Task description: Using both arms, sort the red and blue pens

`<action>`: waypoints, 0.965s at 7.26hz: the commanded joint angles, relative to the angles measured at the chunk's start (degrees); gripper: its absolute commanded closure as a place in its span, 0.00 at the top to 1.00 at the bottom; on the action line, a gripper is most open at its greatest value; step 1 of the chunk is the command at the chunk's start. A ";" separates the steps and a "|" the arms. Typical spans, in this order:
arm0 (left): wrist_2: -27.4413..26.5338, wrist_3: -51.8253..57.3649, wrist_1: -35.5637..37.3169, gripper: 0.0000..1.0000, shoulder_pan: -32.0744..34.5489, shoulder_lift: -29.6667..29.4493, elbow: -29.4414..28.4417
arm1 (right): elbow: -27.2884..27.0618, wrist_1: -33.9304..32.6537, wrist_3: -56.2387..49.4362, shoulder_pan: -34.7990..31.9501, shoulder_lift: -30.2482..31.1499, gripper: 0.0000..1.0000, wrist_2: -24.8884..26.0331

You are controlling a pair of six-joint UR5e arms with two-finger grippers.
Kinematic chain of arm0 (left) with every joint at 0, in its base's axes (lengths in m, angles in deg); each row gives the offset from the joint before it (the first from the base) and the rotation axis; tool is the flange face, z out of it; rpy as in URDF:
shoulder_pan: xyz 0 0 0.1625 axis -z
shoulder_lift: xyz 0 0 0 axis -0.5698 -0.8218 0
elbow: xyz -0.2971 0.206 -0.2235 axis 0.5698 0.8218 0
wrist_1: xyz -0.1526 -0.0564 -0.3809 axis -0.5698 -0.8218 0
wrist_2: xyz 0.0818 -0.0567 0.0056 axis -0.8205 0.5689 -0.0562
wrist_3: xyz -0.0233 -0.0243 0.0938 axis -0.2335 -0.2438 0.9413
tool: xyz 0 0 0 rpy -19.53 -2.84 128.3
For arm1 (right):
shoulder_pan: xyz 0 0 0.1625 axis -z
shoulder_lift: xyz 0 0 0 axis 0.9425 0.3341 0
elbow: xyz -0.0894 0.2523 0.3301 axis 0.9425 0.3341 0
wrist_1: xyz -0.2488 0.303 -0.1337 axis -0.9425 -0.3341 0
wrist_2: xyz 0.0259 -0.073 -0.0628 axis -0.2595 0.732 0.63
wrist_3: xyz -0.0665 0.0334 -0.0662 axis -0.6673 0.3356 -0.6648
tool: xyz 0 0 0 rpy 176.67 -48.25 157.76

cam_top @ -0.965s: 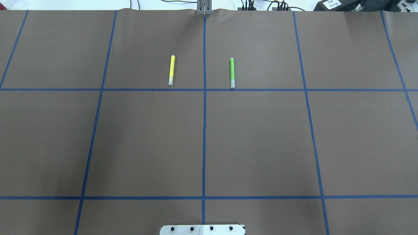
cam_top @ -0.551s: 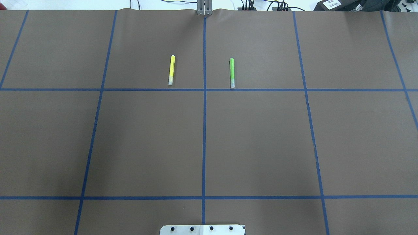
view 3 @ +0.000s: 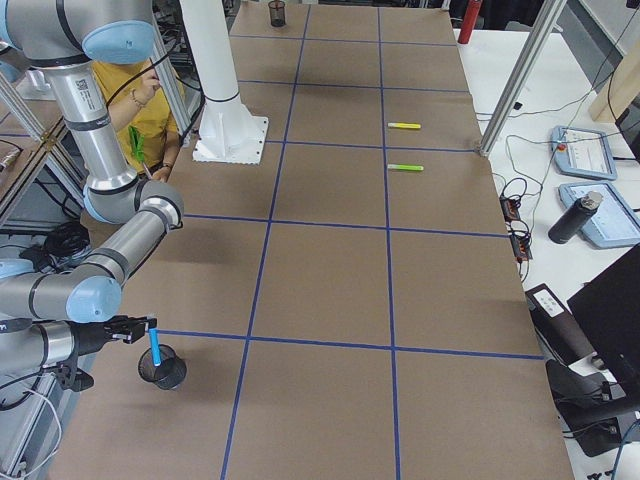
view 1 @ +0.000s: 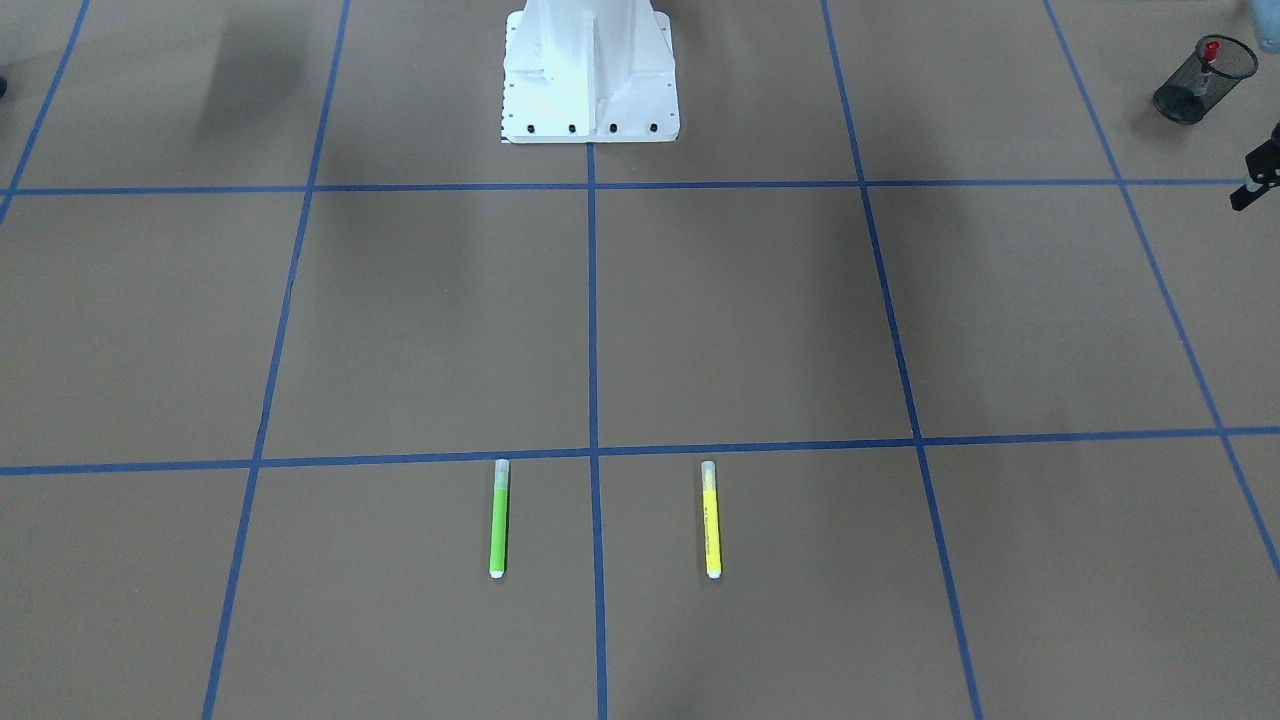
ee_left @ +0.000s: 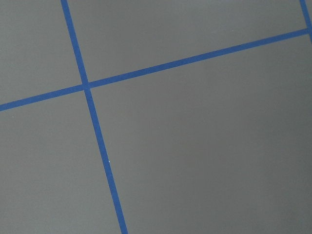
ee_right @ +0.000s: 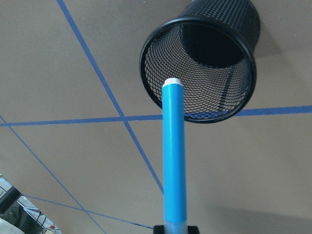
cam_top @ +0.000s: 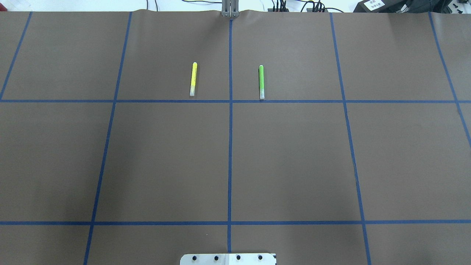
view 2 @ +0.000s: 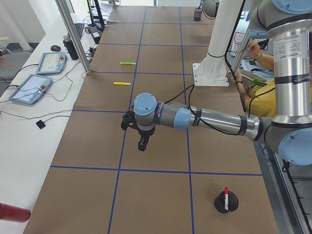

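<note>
Step in hand: the red pen [view 2: 225,193] already stands in a mesh cup [view 2: 226,204]; judging by that, the blue pen [ee_right: 174,156] is the 1 left to sort, and it is at the drop-off stage.
Blue pen: upright, white end pointing down, in the air just above a second mesh cup [ee_right: 200,63]. In the right wrist view its tip shows inside that cup's rim, toward about 8 o'clock, not in the middle of the mouth.
Right claw [view 3: 130,328]: clamped on the blue pen's upper end.
Right arm [view 3: 95,270]: folded low at the worktop's [view 3: 330,290] end, forearm roughly level, wrist turned so the pen hangs down.
Next move: probably a small shift toward the cup's 2 o'clock to centre the tip, a short lowering, then release; dropping off-centre risks a bounce out.
Left claw [view 2: 141,141]: points down over bare worktop, with the red pen's cup well apart at 4 o'clock; I cannot tell whether it is apart or together.
Left arm [view 2: 214,119]: stretched out nearly level.
Others: a yellow marker [cam_top: 193,79] and a green marker [cam_top: 261,81] lie apart from both cups.
</note>
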 commanded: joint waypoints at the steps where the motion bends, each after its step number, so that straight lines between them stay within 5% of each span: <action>1: -0.07 0.00 0.00 1.00 0.00 0.00 0.10 | 0.06 0.14 -0.52 -0.69 -0.42 0.21 1.16; 2: -0.07 0.00 0.00 1.00 0.00 0.00 0.19 | -0.03 0.23 -0.52 -0.69 -0.68 0.91 1.16; 3: -0.07 0.00 0.09 1.00 0.00 0.00 0.45 | -0.03 1.10 -1.13 -0.69 -0.77 1.00 1.25; 7: -0.07 -0.18 0.09 1.00 0.00 -0.09 0.54 | -0.38 2.78 -1.40 -0.34 -1.30 1.00 1.16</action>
